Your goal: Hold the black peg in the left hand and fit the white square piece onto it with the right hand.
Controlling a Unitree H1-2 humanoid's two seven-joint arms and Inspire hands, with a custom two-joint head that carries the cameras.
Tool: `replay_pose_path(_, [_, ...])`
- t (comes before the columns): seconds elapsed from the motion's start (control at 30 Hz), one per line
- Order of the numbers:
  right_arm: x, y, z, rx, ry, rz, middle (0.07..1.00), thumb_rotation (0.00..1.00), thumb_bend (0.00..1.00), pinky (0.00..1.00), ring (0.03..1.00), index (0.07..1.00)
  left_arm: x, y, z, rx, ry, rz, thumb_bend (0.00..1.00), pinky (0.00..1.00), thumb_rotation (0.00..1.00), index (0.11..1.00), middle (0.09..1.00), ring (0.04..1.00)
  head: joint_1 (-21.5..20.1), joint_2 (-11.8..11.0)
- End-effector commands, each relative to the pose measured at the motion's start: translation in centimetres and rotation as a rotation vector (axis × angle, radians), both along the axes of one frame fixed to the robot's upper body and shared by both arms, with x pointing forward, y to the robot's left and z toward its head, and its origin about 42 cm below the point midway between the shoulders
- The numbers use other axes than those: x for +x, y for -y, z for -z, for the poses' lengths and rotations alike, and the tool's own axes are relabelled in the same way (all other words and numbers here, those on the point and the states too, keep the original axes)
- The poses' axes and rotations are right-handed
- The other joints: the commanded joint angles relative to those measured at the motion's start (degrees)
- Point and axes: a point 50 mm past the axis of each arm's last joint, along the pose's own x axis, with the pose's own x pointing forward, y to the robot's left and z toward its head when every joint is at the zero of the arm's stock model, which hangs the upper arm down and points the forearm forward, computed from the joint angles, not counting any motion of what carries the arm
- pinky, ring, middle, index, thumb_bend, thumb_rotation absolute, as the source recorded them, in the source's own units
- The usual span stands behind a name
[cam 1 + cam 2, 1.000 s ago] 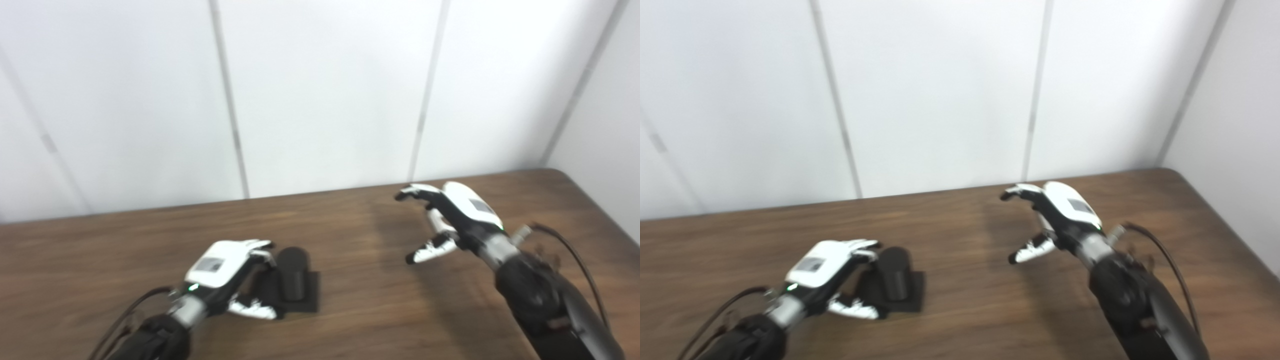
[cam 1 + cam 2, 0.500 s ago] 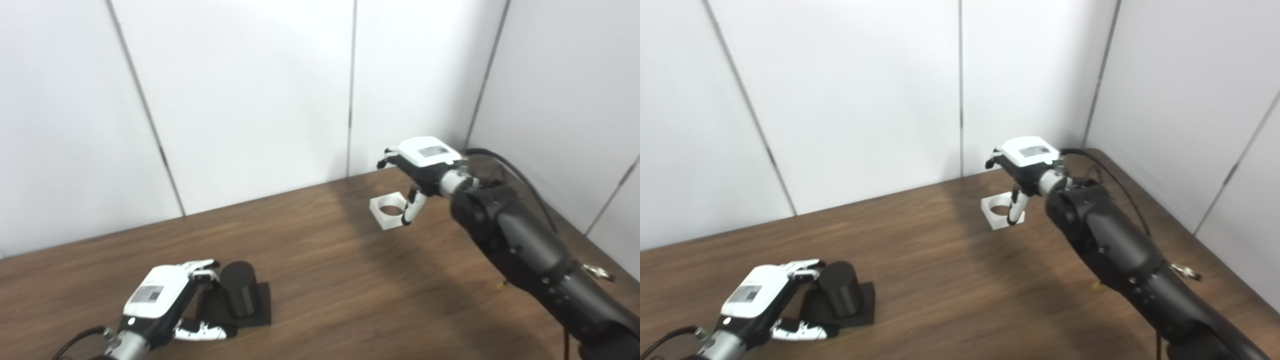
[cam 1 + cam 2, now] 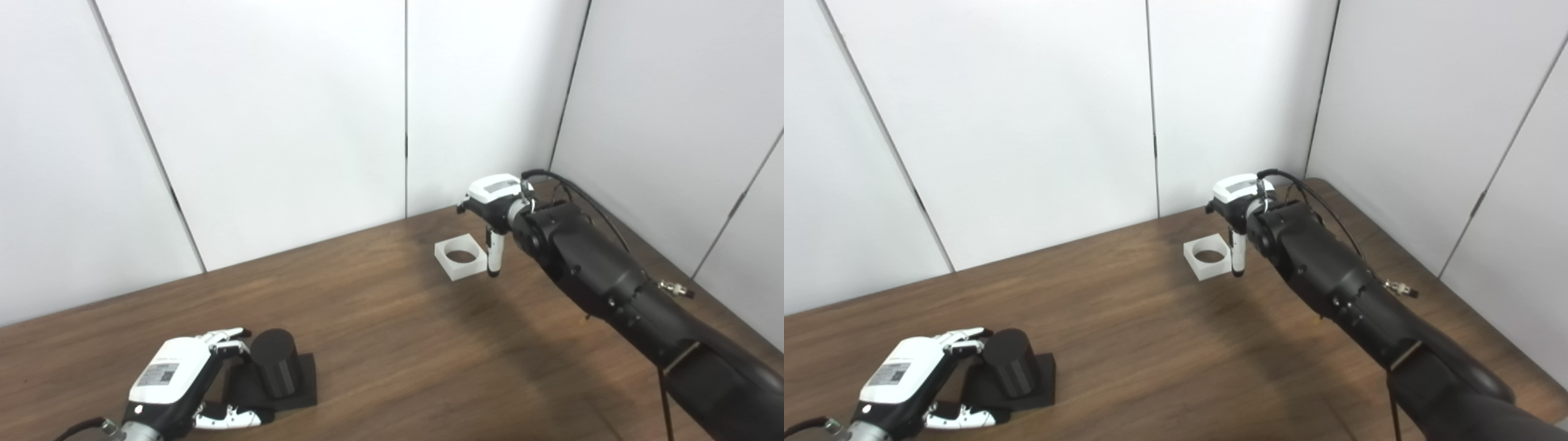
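The black peg point(image 3: 277, 369) is a short upright cylinder on a flat black square base, at the near left of the wooden table point(image 3: 380, 318). My left hand point(image 3: 184, 386) rests just left of it, half open. Its fingers point(image 3: 228, 335) reach toward the peg's side and its thumb lies low along the base's front. The white square piece point(image 3: 460, 257), with a round hole, lies flat at the far right. My right hand point(image 3: 495, 202) hovers over the piece's right edge, open, with its thumb hanging straight down beside that edge. Whether the thumb touches the piece cannot be told.
White wall panels point(image 3: 275, 122) stand close behind the table and along its right side, meeting in a corner just past my right hand. A black cable point(image 3: 1329, 208) loops off the right forearm. Bare wood lies between the peg and the white piece.
The camera has swung, shifting the whole picture, and the white piece has come into view as my right hand moved off it. My right hand's thumb now points straight down beside the piece. The left hand stays beside the peg.
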Motion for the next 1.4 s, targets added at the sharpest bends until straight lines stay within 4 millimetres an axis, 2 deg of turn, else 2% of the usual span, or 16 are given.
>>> replay_pose_path(0.0, [1.2,-0.3,-3.3,-0.035,0.105,-0.031,0.949,0.13,0.95,0.86,0.942,0.868,-2.4,-2.3,3.8,0.159,-0.142,0.018,0.52,0.78,0.06,0.492,0.845,0.836,0.4,0.28])
replay_pose_path(0.83, [4.0,-3.9,1.4,-0.02,0.004,-0.125,0.919,0.17,0.89,0.88,0.919,0.841,-2.8,-1.9,3.2,0.172,-0.14,0.019,0.52,0.78,0.06,0.492,0.843,0.833,2.25,1.4])
replay_pose_path(0.97, [4.3,-3.8,1.8,-0.057,-0.013,-0.119,0.902,0.19,0.87,0.87,0.905,0.775,-2.9,-2.0,3.3,0.165,-0.149,0.015,0.52,0.78,0.06,0.492,0.846,0.835,2.59,1.89])
replay_pose_path(1.1, [4.5,-3.3,2.1,-0.079,-0.043,-0.086,0.863,0.24,0.85,0.87,0.897,0.67,-3.0,-1.9,3.2,0.163,-0.147,0.014,0.52,0.78,0.06,0.492,0.846,0.835,2.59,1.89])
replay_pose_path(1.2, [4.5,-3.0,2.0,-0.088,-0.057,-0.072,0.799,0.25,0.81,0.85,0.855,0.585,-3.1,-2.0,3.2,0.155,-0.144,0.011,0.52,0.78,0.06,0.492,0.845,0.835,2.73,2.36])
replay_pose_path(1.23, [4.4,-2.9,1.9,-0.086,-0.062,-0.059,0.792,0.2,0.67,0.86,0.852,0.538,-3.1,-2.0,3.3,0.153,-0.142,0.011,0.52,0.78,0.06,0.492,0.842,0.831,2.73,2.36])
replay_pose_path(1.27, [4.4,-2.9,1.8,-0.084,-0.066,-0.05,0.787,0.18,0.6,0.86,0.85,0.514,-3.1,-2.0,3.4,0.152,-0.141,0.011,0.52,0.77,0.06,0.492,0.84,0.83,2.73,2.36])
replay_pose_path(1.3, [4.2,-2.8,1.7,-0.092,-0.076,-0.039,0.785,0.16,0.55,0.86,0.849,0.498,-3.1,-2.0,3.4,0.151,-0.142,0.011,0.52,0.77,0.06,0.492,0.839,0.829,2.74,2.47])
replay_pose_path(1.37, [4.0,-2.8,1.6,-0.108,-0.094,-0.027,0.802,0.15,0.53,0.85,0.851,0.493,-3.1,-2.0,3.4,0.151,-0.142,0.011,0.52,0.77,0.06,0.492,0.837,0.83,2.85,2.63])
